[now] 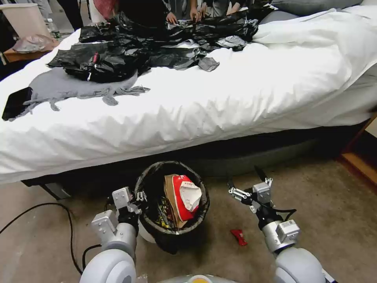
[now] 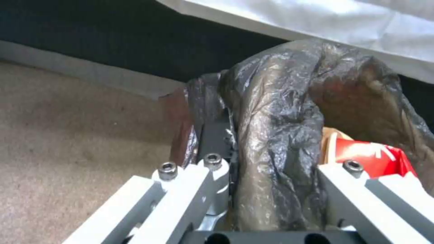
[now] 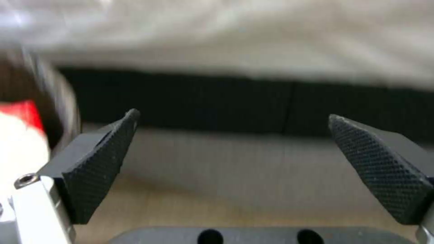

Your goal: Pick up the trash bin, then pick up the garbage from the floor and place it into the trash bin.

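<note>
Bin (image 1: pixel 171 204): held off the carpet (image 1: pixel 337 220) in front of the bed (image 1: pixel 235 98), low in the head view, between the two arms; its dark bag (image 2: pixel 280 135) is folded over the rim.
Bin contents: a red-and-white packet (image 1: pixel 184 196) against a brown paper bag (image 1: pixel 169 188), with smaller wrappers beside them.
Left tool (image 1: pixel 138 199): at the bin's left rim, clamped on it; the left wrist view shows one finger (image 2: pixel 217 142) outside the bagged rim and the other side's link inside, the rim pinched between.
Right tool (image 1: pixel 245 179): raised above the carpet to the right of the bin, apart from it, spread wide and holding nothing; its ridged pads (image 3: pixel 104 162) stand far from each other with bare carpet between.
Scrap (image 1: pixel 238 236): a small red piece lying on the carpet, right of the bin, near the right arm.
Bed top: black bags (image 1: pixel 157 43) and a grey cloth (image 1: pixel 70 88) lie on the white cover.
</note>
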`<state>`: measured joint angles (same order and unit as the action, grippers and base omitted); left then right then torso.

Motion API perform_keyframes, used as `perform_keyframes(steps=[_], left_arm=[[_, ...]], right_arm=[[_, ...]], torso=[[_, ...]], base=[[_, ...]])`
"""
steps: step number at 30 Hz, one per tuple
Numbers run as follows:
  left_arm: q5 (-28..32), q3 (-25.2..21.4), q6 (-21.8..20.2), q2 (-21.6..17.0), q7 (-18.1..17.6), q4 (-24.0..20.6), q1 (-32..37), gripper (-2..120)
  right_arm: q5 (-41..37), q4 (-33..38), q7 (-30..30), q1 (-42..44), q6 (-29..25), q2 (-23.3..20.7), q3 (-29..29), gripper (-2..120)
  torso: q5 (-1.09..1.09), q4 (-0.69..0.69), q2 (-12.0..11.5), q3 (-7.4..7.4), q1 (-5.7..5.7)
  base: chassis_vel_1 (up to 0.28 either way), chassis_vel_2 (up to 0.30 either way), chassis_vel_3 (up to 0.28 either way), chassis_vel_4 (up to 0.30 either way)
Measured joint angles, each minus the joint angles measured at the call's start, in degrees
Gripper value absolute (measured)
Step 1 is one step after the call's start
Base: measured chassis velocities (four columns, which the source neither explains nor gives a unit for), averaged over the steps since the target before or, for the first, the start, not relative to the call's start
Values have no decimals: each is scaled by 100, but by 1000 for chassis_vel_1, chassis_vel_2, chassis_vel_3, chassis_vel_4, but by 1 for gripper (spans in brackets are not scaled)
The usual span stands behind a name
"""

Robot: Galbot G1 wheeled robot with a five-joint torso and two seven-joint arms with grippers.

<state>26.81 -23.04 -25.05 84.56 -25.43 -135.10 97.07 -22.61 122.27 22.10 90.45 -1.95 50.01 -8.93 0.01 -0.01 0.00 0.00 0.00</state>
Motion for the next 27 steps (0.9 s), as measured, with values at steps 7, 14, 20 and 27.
perform_keyframes(steps=[7, 14, 20, 27], left_arm=[[9, -1, 0, -10, -4, 27, -40, 93], [1, 18, 16, 8, -4, 40, -30, 93], [-32, 55, 18, 5, -4, 46, -4, 93], [-41, 44, 29, -10, -4, 40, 57, 93]], right_arm=[[-668, 62, 180, 291, 618, -423, 180, 100], [-930, -32, 210, 524, 883, -648, 273, 100], [-1252, -265, 13, 518, 1182, -840, 413, 100], [-1445, -789, -266, 191, 1392, -915, 529, 100]], torso=[[0, 0, 0, 0, 0], [0, 0, 0, 0, 0], [0, 0, 0, 0, 0], [0, 1, 0, 0, 0]], base=[[0, 0, 0, 0], [0, 0, 0, 0], [0, 0, 0, 0], [0, 0, 0, 0]])
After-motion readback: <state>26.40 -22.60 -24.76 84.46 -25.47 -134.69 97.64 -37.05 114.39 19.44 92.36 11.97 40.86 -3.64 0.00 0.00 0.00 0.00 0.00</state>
